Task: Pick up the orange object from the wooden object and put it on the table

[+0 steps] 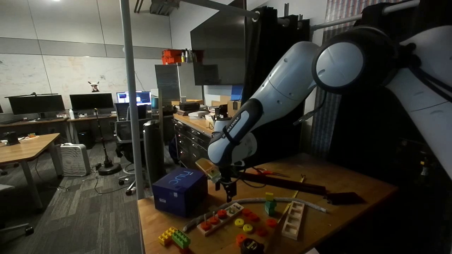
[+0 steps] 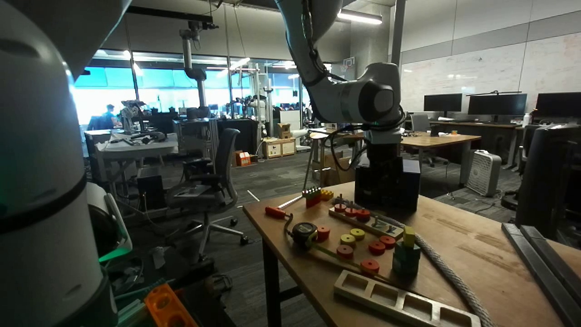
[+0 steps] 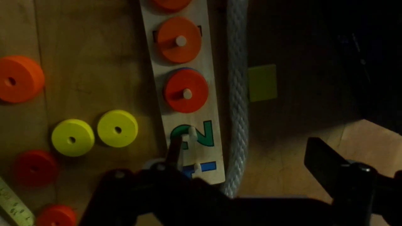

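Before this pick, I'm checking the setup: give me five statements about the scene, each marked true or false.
1. The black two-finger gripper stands open. True.
2. An orange round disc sits on the pale wooden numbered board. True.
3. The yellow round discs sit on that board too. False: the discs lie on the light-brown wood-topped table.
4. The grey braided rope crosses over the board. False: the rope runs beside it.
5. A yellow rectangular block sits atop a green block stack. True.

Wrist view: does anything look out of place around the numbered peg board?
Mildly odd: the pegs by 1 and 2 are bare, while two holed yellow discs lie loose on the table beside the peg board.
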Robot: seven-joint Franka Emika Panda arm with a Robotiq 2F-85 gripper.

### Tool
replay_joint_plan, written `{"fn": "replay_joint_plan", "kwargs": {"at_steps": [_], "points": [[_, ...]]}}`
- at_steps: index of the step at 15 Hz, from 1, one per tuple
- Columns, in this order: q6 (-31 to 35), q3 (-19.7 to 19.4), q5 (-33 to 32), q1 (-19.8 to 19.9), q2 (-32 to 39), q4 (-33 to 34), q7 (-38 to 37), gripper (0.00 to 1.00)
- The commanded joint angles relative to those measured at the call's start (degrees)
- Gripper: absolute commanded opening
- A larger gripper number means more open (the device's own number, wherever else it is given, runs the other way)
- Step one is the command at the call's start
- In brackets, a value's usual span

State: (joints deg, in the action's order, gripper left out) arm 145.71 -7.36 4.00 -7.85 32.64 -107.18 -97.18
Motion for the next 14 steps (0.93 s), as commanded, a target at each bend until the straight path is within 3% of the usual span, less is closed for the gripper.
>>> {"fn": "replay_joint_plan", "kwargs": {"at_steps": [1, 14], "points": [[0.77, -0.69, 0.44, -0.31, 1.21, -0.29, -3.38, 1.00], [0.39, 3.34, 3.28, 1.01, 2.34, -1.08, -0.80, 1.00]]}}
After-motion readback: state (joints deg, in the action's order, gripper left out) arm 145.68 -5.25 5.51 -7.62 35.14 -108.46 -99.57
